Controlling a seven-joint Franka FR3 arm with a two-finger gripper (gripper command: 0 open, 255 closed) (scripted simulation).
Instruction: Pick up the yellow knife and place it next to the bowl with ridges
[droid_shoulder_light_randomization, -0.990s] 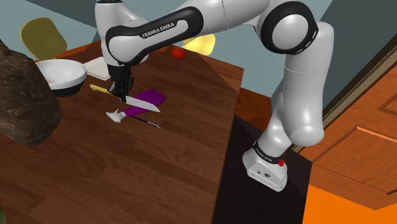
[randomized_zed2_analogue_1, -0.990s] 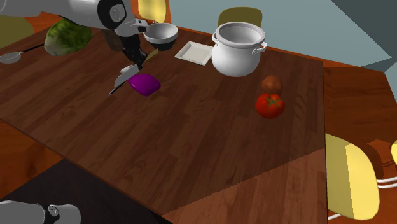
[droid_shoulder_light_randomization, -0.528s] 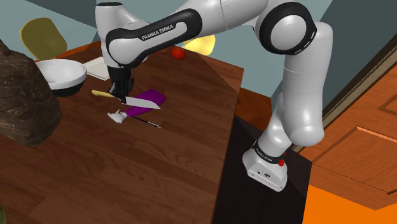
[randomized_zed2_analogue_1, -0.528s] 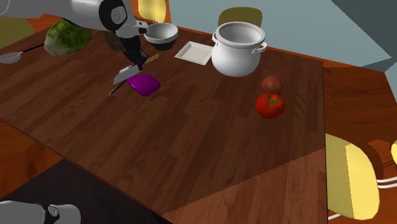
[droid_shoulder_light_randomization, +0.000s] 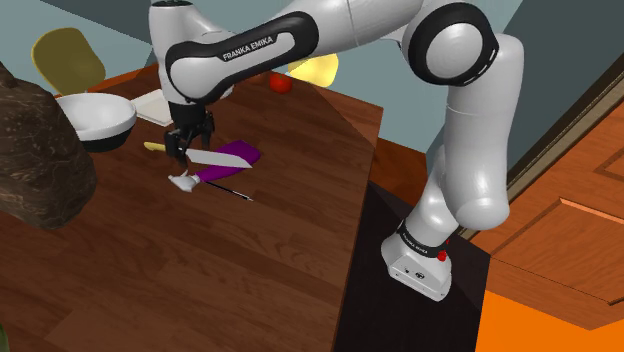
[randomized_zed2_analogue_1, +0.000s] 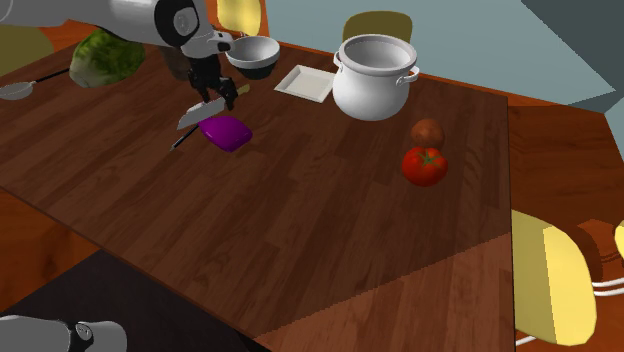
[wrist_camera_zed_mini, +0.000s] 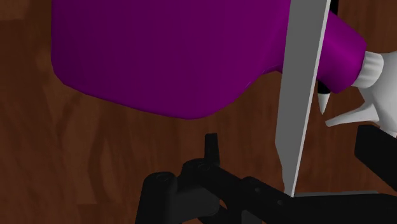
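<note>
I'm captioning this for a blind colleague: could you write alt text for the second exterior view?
The black two-finger gripper is open at a yellow-handled, grey-bladed knife over the brown wooden table, just above a purple bottle and near a pale round bowl. Further along the table stand a white pot and a red tomato.
</note>
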